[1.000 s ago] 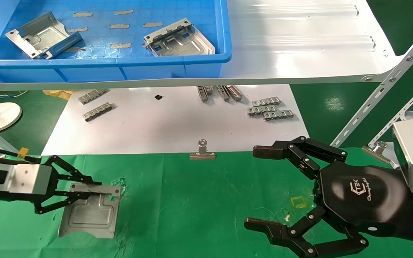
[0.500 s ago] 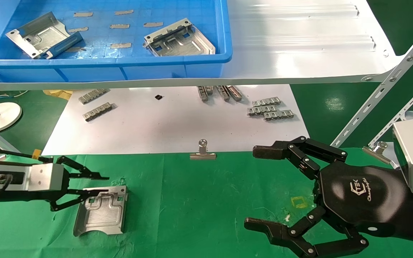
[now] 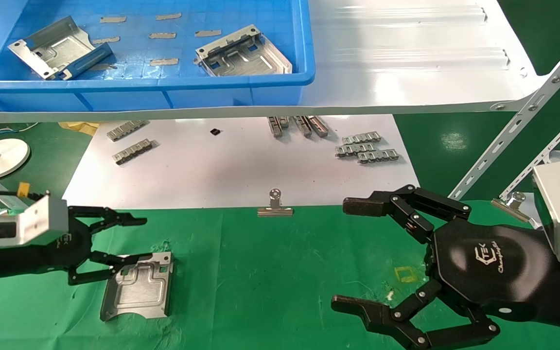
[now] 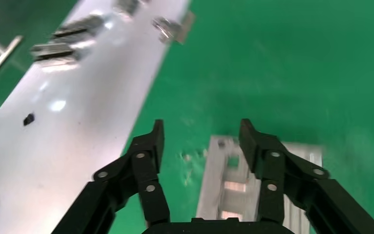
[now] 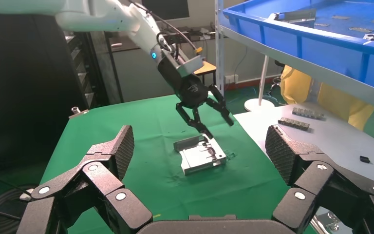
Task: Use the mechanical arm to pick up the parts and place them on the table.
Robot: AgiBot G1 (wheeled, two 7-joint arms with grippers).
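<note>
- The left gripper [image 3: 129,240] hovers at the left edge of the bench [image 3: 270,272], fingers [image 4: 152,141] spread apart and holding nothing; the right wrist view shows it lifted clear of the cloth.
- A stamped metal plate [image 3: 137,288] lies flat on the green cloth just below and beside the left gripper's lower finger, its curved edge toward the robot. In the left wrist view the plate [image 4: 233,180] sits under the open fingers, not clamped.
- Two more stamped plates rest in the blue bin [image 3: 241,92] on the white shelf [image 3: 406,58]: one [image 3: 54,47] at the bin's left, one [image 3: 242,52] toward its right, with thin flat metal slips [image 3: 162,35] scattered between them.
- A silver binder clip [image 3: 274,208] stands at the seam where the white board [image 3: 241,165] meets the cloth.
- Grey link strips [image 3: 366,149] lie on the board's right part, others [image 3: 131,144] on its left.
- The right gripper [image 3: 353,257], a black jointed hand with a white logo, hovers over the bench's right side, fingers [image 3: 367,206] wide open and empty.
</note>
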